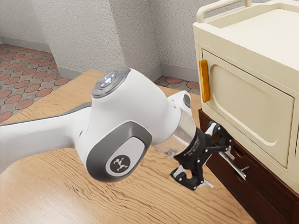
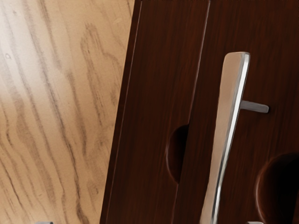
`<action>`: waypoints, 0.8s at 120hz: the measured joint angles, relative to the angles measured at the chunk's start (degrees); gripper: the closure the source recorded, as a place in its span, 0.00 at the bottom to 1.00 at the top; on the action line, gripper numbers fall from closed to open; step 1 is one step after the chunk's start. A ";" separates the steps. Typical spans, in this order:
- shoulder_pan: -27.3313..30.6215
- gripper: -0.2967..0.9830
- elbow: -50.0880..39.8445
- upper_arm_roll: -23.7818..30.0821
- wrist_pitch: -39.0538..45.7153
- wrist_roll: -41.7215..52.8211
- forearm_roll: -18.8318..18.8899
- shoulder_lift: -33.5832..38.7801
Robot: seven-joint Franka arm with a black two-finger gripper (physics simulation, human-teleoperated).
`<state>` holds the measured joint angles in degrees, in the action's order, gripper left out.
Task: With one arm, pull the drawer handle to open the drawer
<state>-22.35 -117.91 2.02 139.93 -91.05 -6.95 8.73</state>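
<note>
Near the dark brown cabinet, my gripper (image 1: 217, 170) stands open, its two fingers spread wide. A silver bar handle (image 1: 237, 170) sticks out from the dark drawer front (image 1: 261, 184), close to the finger nearer the cabinet. In the wrist view, small fingertip ends of the gripper (image 2: 150, 222) show at the lower edge, far apart. The pale, metallic handle (image 2: 229, 112) runs down to that edge between them, closer to one tip, and is not clamped. Behind it the drawer front (image 2: 275, 56) has a thin seam along one side.
A cream cabinet (image 1: 252, 100) with a yellow handle (image 1: 204, 81) stands above the brown drawers. The wooden tabletop (image 1: 60, 191) lies under the arm and beside the drawers. Dark rounded recesses (image 2: 177, 154) mark the brown front near the handle.
</note>
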 joint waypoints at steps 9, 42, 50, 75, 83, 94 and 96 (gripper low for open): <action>-0.05 0.37 0.76 0.00 0.29 -0.40 0.04 -0.87; -0.06 0.39 1.68 0.00 0.71 -1.51 0.23 -2.48; 0.11 0.40 1.69 -0.06 0.75 -1.72 0.24 -2.98; 0.28 0.42 1.56 -0.09 0.82 -2.22 0.26 -3.22; 0.12 0.44 1.48 -0.09 0.84 -2.36 0.26 -3.25; 0.18 0.46 1.44 -0.11 0.84 -2.52 0.31 -3.24; 0.21 0.47 1.44 -0.11 0.84 -2.54 0.32 -3.23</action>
<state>-22.14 -116.47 1.91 140.77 -93.59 -6.63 5.50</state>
